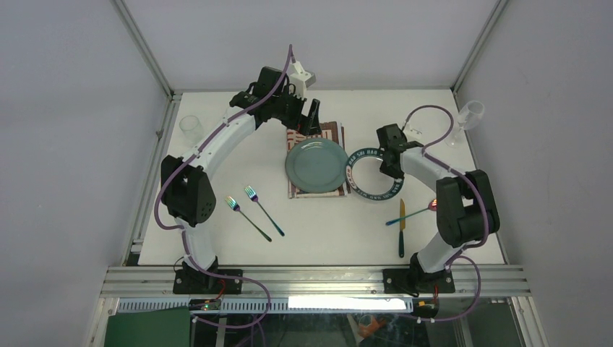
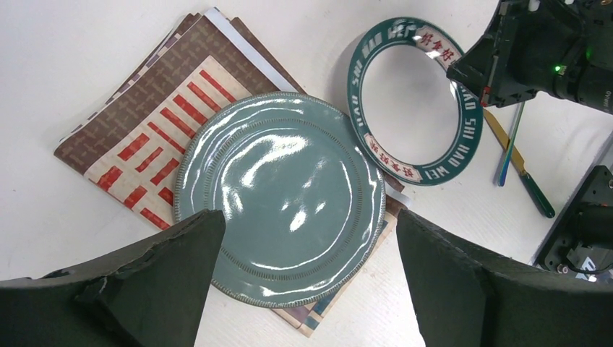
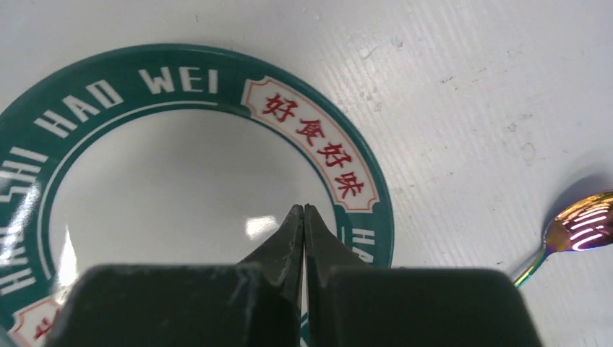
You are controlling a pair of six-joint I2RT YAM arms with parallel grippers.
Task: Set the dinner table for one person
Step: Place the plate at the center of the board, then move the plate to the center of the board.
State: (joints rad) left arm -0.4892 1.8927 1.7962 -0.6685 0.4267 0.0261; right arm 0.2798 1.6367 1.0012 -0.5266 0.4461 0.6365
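1. Plates: your teal plate (image 1: 316,165) sits empty on the placemat (image 1: 334,130), with the green-rimmed plate (image 1: 372,196) empty just beside it, both on the dinner table (image 1: 217,246).
2. Your left gripper (image 2: 305,238) hangs spread wide over the teal plate.
3. Your right gripper (image 3: 303,217) is pinched closed, holding nothing.

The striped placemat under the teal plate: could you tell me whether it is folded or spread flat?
Folded: the placemat shows several stacked layers fanning at its corner, beneath the teal plate.

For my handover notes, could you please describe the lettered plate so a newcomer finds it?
On the white table, find the striped placemat. Right of it lies a white plate; unlike the plain teal plate, its green rim carries lettering.
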